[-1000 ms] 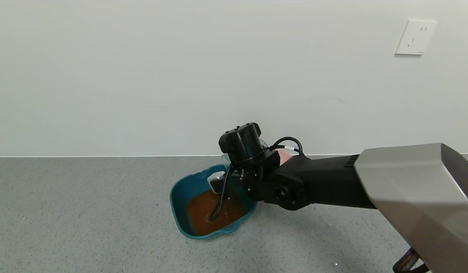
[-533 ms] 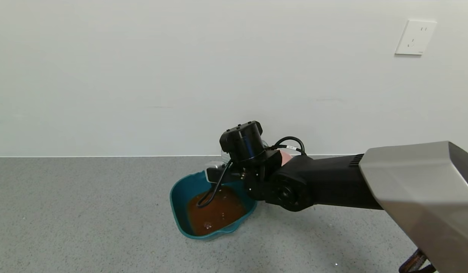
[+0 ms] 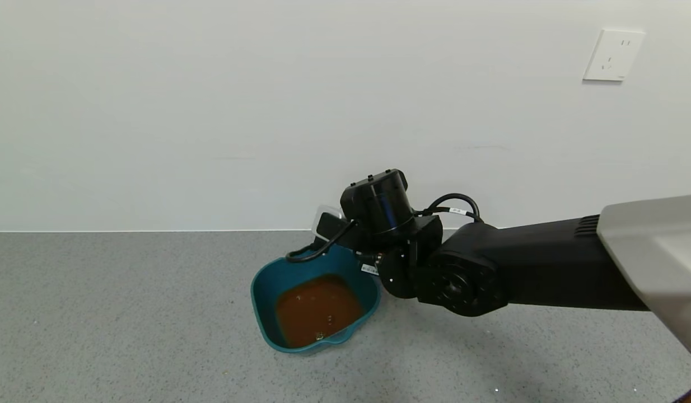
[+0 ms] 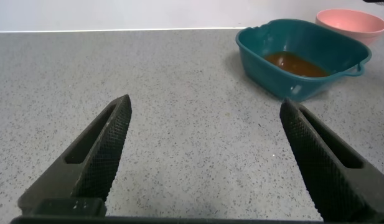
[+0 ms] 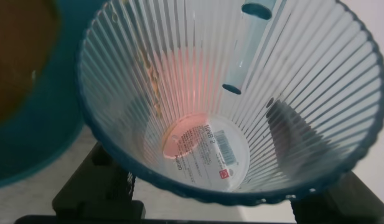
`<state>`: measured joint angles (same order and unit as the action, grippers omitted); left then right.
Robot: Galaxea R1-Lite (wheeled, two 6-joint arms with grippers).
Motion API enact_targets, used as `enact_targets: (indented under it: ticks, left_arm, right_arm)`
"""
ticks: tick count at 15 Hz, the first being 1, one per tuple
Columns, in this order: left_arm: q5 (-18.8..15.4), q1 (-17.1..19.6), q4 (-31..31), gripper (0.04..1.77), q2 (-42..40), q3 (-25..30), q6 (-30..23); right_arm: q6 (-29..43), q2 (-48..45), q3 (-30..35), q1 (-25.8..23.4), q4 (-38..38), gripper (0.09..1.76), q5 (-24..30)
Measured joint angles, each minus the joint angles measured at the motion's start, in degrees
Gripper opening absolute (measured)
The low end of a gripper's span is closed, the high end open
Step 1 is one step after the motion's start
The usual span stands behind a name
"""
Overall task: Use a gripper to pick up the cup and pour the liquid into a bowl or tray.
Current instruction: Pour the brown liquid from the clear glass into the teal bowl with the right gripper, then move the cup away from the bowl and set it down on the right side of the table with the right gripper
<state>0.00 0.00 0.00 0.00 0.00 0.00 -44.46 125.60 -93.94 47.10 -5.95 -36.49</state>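
My right gripper (image 3: 331,226) is shut on the cup (image 3: 323,214) and holds it above the far rim of the teal basin (image 3: 261,291). In the head view the black wrist hides most of the cup. In the right wrist view the ribbed cup (image 5: 235,93) fills the picture, tipped and almost empty, with brown drops on its wall, and the gripper (image 5: 216,208) clamps it from both sides. Reddish-brown liquid (image 3: 317,307) lies in the basin. My left gripper (image 4: 204,106) is open and empty, low over the floor, apart from the basin (image 4: 272,81).
A round pink bowl (image 4: 350,22) stands just behind the basin, seen in the left wrist view and hidden by my right arm in the head view. The grey speckled floor meets a white wall close behind. A wall socket (image 3: 613,55) is at the upper right.
My right gripper has lifted and moved to the right with the cup. Its cable no longer hangs over the liquid. The liquid surface has settled.
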Motion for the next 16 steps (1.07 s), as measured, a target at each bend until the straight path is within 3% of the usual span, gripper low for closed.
enact_targets:
  ticks: [9,12,16]
  left_arm:
    - [0.0,0.0,0.0,1.72,0.0,0.0,0.0]
    - [0.0,0.0,0.0,1.72,0.0,0.0,0.0]
    - [0.0,0.0,0.0,1.72,0.0,0.0,0.0]
  right_arm:
    - [43.3,-9.1,12.5,-0.9,-0.4,1.34,2.0]
    - [52.2,-13.2,17.5,-0.9,-1.7,1.34,2.2]
    - [55.2,-18.2,27.7,-1.1,-12.6,1.34,2.5]
